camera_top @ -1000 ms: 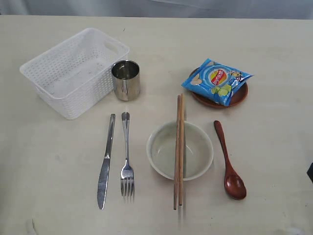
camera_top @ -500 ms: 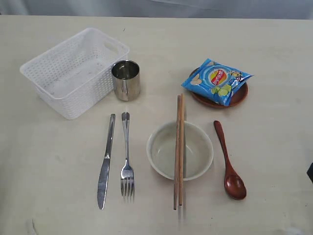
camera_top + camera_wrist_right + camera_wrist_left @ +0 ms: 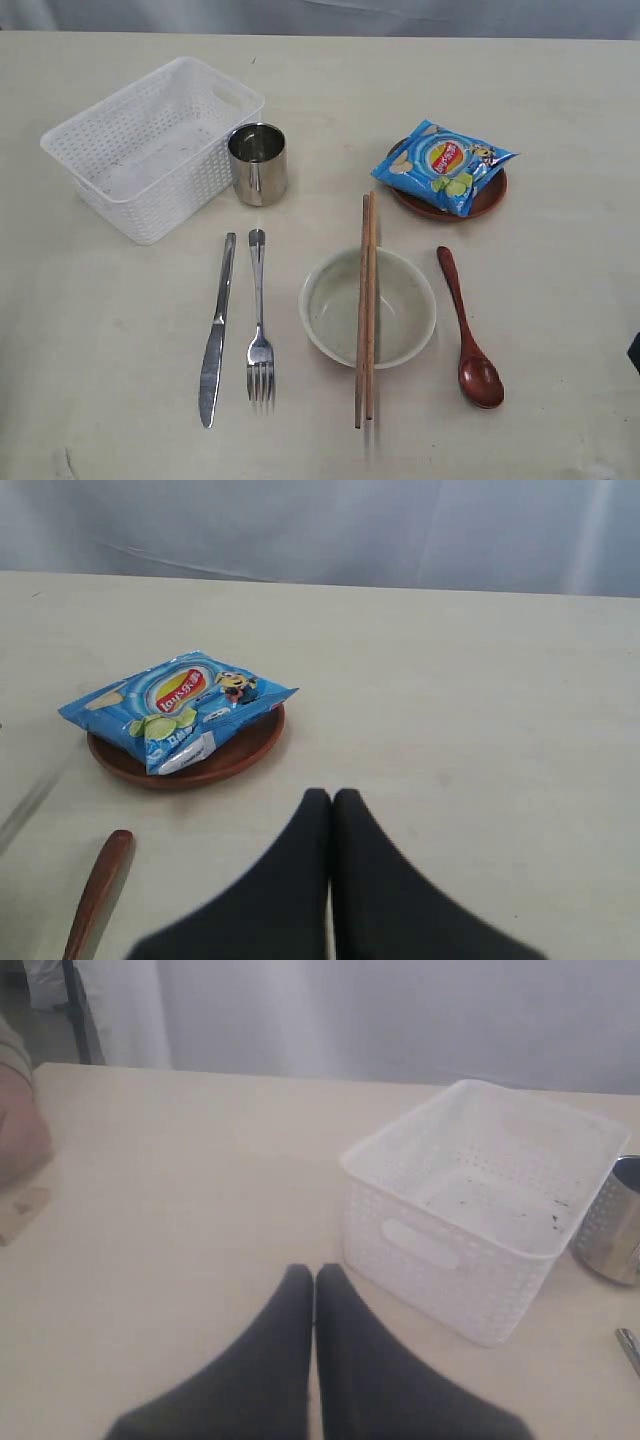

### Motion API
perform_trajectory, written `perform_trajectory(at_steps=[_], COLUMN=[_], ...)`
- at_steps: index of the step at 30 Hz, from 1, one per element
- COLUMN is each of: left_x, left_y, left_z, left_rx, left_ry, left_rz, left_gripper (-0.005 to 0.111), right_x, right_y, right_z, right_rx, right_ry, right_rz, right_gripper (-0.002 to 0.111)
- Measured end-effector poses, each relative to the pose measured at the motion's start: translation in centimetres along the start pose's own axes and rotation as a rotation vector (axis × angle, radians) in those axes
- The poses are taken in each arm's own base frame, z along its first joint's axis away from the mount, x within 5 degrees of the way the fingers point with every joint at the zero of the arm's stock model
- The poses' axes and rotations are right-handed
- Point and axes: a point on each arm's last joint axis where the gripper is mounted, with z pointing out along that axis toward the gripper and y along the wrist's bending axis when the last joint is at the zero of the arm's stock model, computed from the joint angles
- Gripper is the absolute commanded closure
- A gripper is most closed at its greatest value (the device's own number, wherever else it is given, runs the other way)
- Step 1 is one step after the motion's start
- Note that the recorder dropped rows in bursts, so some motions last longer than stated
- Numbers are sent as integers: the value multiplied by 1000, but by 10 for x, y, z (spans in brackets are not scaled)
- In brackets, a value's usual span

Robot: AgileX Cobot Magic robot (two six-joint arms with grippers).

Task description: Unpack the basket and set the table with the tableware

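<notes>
**Fig. Table setting, late stage.** Ext. view: the basket (image 3: 180, 200) stood at upper left on the table (image 3: 560, 300), and we saw nothing in it but a few dark specks. The cup (image 3: 258, 163) stood just beside its right wall. The knife (image 3: 215, 335) and fork (image 3: 259, 320) lay side by side, not touching, left of the bowl (image 3: 330, 300). The chopsticks (image 3: 365, 310) lay together across the bowl, the spoon (image 3: 467, 330) to its right. The plate (image 3: 490, 200) sat behind the spoon w/ a blue packet (image 3: 443, 165) on it.

We judged unpacking done and the setting approx. complete, w/ no step left that we could name.

L gripper (image 3: 314, 1276): jaws pressed together, holding nothing, over bare table near the basket. R gripper (image 3: 331, 800): same, empty, near the plate.

Writing: the packet bore a round red-and-yellow logo w/ white script, too small for us to read. We saw no other labels.
</notes>
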Motion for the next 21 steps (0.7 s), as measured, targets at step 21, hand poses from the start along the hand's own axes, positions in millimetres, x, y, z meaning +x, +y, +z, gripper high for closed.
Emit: perform_trajectory(at_steps=[21], left_x=[0], left_y=[0], left_z=[0], left_rx=[0], left_ry=[0], left_rz=[-10], left_gripper=[106], right_x=[0], right_y=[0], right_z=[0], right_rx=[0], right_ry=[0], right_rz=[0], right_gripper=[109])
